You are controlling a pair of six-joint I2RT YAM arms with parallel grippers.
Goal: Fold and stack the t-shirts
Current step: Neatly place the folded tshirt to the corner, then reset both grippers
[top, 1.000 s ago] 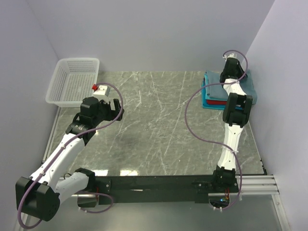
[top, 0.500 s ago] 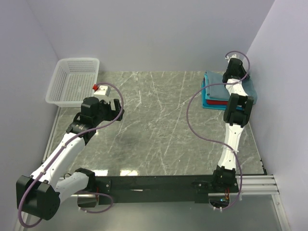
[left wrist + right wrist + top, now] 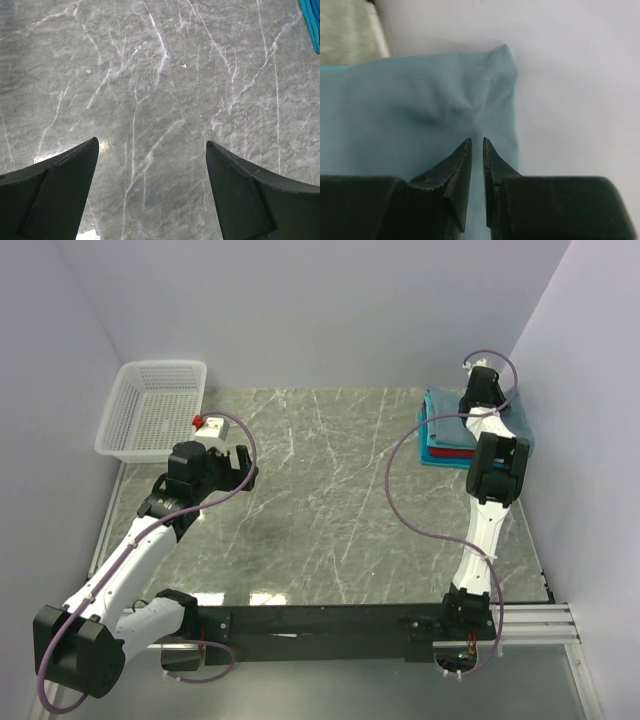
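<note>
A stack of folded t-shirts lies at the table's far right corner. The dusty grey-blue tee [image 3: 450, 416] is on top, with a red one [image 3: 446, 451] and a turquoise edge [image 3: 424, 438] showing beneath. My right gripper [image 3: 484, 390] hangs over the stack's far right part. In the right wrist view its jaws [image 3: 476, 141] stand almost together with only a thin slit, just above the grey-blue cloth [image 3: 410, 115], which has a small pucker ahead of the tips. My left gripper [image 3: 238, 465] is open and empty over bare marble [image 3: 151, 145]. A turquoise corner [image 3: 312, 20] shows at the left wrist view's top right.
A white mesh basket [image 3: 155, 408] stands at the far left corner. The side wall [image 3: 580, 75] runs right beside the stack. The grey marble table [image 3: 330, 490] lies between the two arms.
My right wrist has shifted slightly over the stack's far right end. The left arm has not moved.
</note>
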